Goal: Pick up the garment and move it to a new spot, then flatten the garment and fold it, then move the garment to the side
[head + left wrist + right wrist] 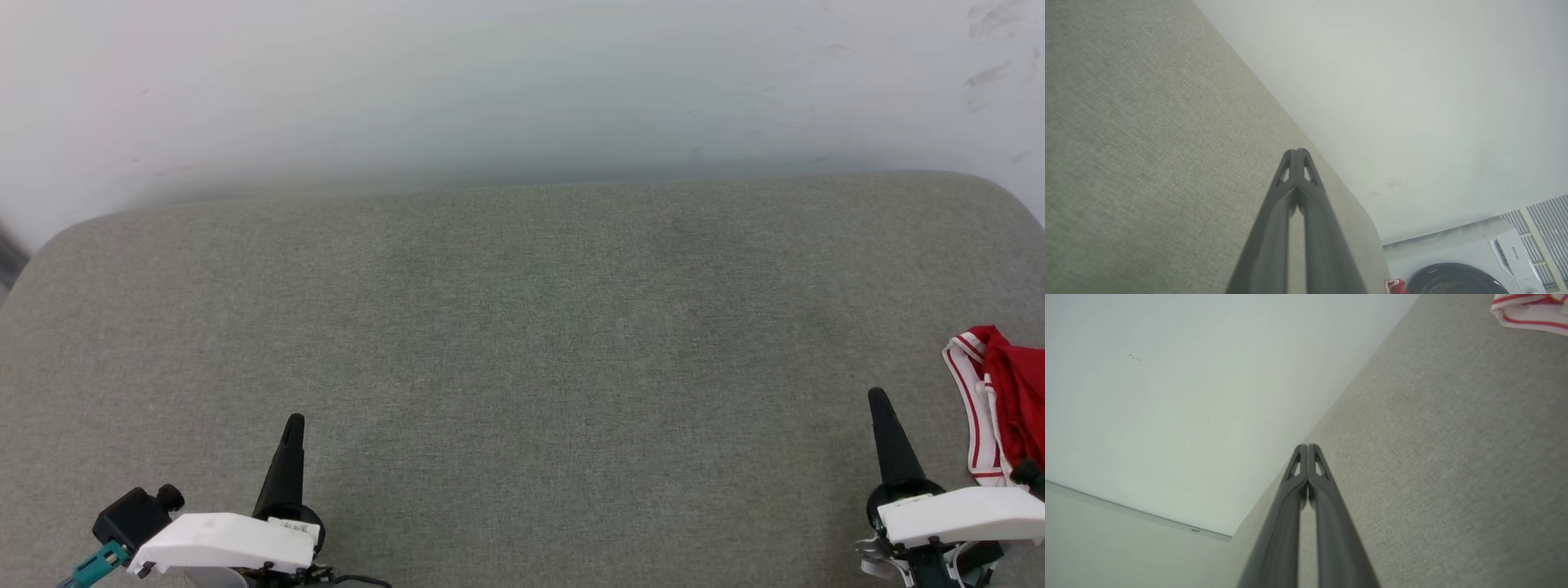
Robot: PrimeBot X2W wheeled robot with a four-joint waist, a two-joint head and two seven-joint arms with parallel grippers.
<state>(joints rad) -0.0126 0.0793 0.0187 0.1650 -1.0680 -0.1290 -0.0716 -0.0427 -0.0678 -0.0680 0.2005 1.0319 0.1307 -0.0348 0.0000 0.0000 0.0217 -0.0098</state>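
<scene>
The garment [1008, 408] lies crumpled at the right edge of the grey-green cushioned surface [522, 343], red cloth with white, red-striped trim, partly cut off by the picture's edge. A white striped piece of the garment [1531, 310] shows in the right wrist view, and a small red bit of the garment [1397, 287] in the left wrist view. My right gripper [878, 398] is shut and empty, just left of the garment and apart from it. My left gripper [294, 422] is shut and empty at the lower left, far from the cloth.
A pale wall [522, 82] rises behind the cushioned surface, whose back corners are rounded. In the left wrist view a white washing machine [1470, 265] with a dark round door stands beyond the surface's end, beside a ribbed panel [1543, 237].
</scene>
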